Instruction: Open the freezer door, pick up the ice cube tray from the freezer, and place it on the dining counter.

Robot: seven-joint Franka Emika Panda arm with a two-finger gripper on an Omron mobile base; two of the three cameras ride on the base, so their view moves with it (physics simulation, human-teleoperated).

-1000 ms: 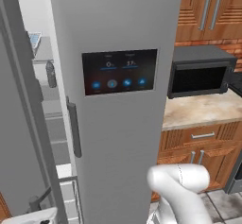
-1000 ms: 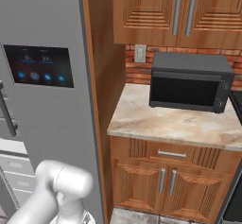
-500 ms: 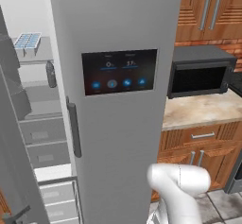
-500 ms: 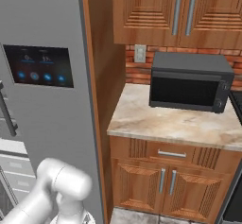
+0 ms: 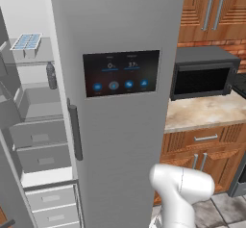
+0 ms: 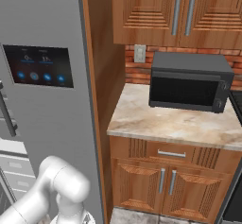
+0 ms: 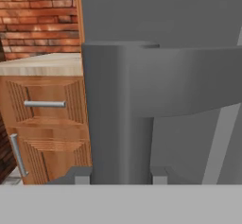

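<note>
A wood-cabinet kitchen with a brick backsplash – a black microwave (image 6: 190, 82) sits on the marbled counter (image 6: 175, 121) right of the grey fridge. The freezer (image 5: 36, 107) stands open, its freezer door (image 5: 8, 140) swung out at the left edge of the left base view. The ice cube tray (image 5: 27, 43) rests on the top shelf, a dark bottle (image 5: 50, 75) below it. In the hand view the gripper (image 7: 120, 175) has its jaws clenched on a vertical grey bar (image 7: 118, 119) – apparently the door's handle
</note>
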